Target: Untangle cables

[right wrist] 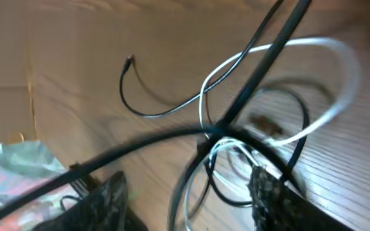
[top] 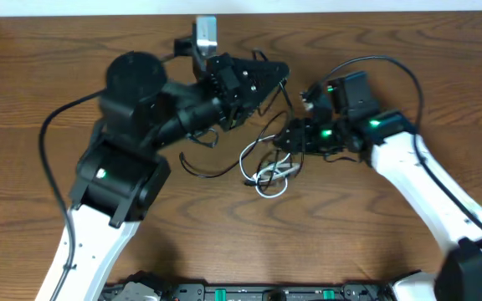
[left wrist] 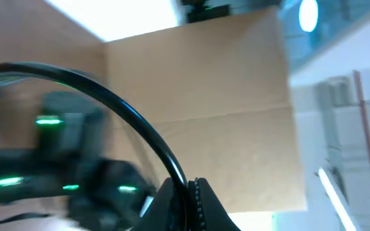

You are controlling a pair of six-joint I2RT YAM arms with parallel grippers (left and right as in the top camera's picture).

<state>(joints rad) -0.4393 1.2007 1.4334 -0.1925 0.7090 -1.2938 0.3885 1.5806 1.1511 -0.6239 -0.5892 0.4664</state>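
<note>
The cables lie tangled on the wooden table at centre. A white cable (top: 268, 177) loops through thin black cables (top: 212, 170). My left gripper (top: 279, 73) is shut on a black cable (left wrist: 140, 122), which runs down from its tip to the tangle; the closed jaws (left wrist: 188, 192) pinch it. My right gripper (top: 284, 140) is open at the tangle's right side. In the right wrist view its fingers (right wrist: 191, 199) straddle crossing black strands (right wrist: 236, 119) and the white cable loop (right wrist: 300, 45). One black cable's free end (right wrist: 128, 61) lies on the table beyond.
A silver block (top: 206, 33) is mounted on the left gripper. Thick black arm cables (top: 392, 63) curve at the left (top: 57, 125) and over the right arm. A cardboard wall (left wrist: 223, 83) fills the left wrist view.
</note>
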